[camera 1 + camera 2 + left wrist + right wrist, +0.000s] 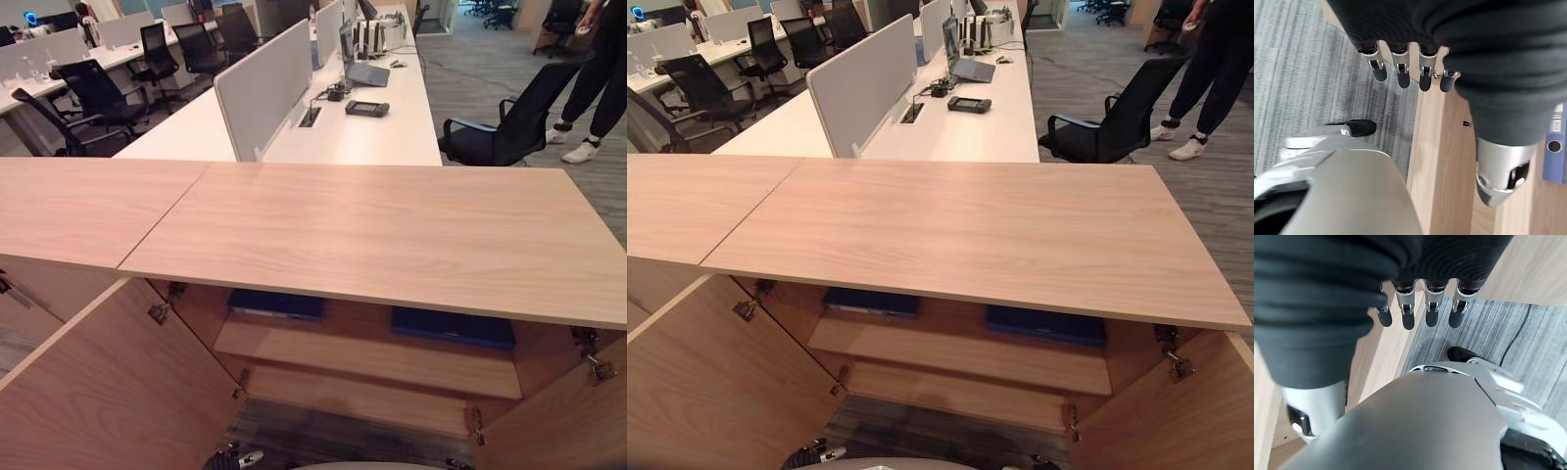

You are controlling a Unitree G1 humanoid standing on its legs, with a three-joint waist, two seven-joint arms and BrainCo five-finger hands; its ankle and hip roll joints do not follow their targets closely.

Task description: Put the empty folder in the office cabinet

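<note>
At the lower left of the head views one wooden door (108, 392) of the office cabinet (372, 230) stands swung open. The left hand (1410, 73) hangs pointing down at the grey carpet (1308, 83), fingers straight and relaxed, holding nothing, beside the cabinet's wooden edge. Under the cabinet top, a blue folder (276, 304) lies flat on the shelf (367, 357) left of centre, and a second blue folder (453, 327) lies toward the right. The right hand (1420, 308) likewise hangs downward with loose, straight fingers, empty. At the upper right a person (598, 78) stands behind a black chair (509, 127).
</note>
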